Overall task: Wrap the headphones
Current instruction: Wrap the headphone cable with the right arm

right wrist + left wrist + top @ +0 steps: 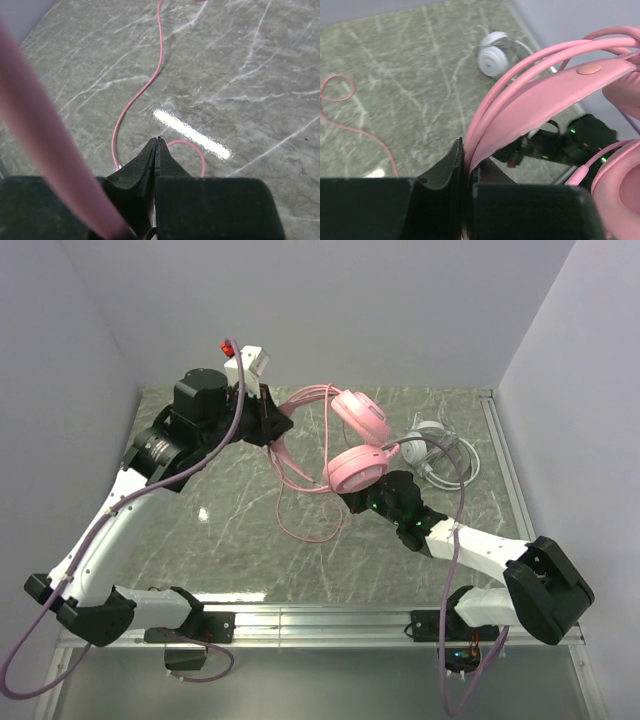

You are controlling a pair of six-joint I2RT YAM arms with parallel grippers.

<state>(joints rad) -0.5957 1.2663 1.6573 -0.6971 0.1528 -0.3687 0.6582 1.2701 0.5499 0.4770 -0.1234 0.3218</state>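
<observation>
**While the left gripper (467, 165) clamps the pink headset (358, 468), the right gripper (157, 145) sits closed by the pink cord (137, 95)**

With its fingers narrowed on the headband, the left gripper holds the pink headset above the middle of the table (240, 530). The right gripper's fingers are pressed fully together just below the nearer cup. The pink cord runs behind their tips, and I cannot tell whether it is pinched. The white-grey headset (432, 440) lies on the table at the far right.
</observation>
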